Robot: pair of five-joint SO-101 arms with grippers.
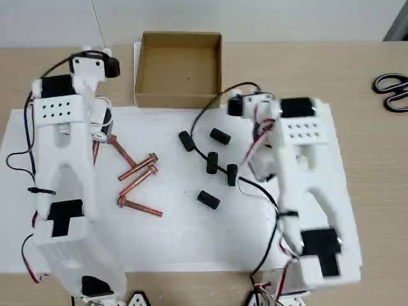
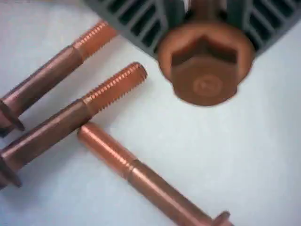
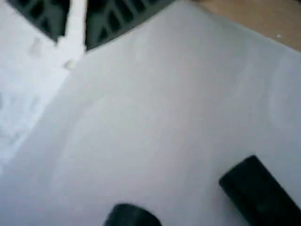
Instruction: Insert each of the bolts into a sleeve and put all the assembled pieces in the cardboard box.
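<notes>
My left gripper (image 1: 102, 132) hangs over the left of the white sheet, shut on a copper bolt (image 2: 204, 66) whose hex head faces the left wrist camera between the dark ribbed fingers (image 2: 136, 19). Several more copper bolts (image 1: 137, 180) lie loose on the sheet just right of it, three of them close below the gripper (image 2: 70, 117). Several black sleeves (image 1: 211, 162) are scattered mid-sheet. My right gripper (image 1: 260, 124) sits beside them, slightly open and holding nothing (image 3: 77, 21); two sleeves (image 3: 256, 193) lie a short way off it. The cardboard box (image 1: 180, 95) stands empty at the back.
A white sheet (image 1: 191, 242) covers the wooden table under both arms. Black cables (image 1: 204, 153) trail across it among the sleeves. Scissors (image 1: 392, 89) lie at the far right on the bare wood.
</notes>
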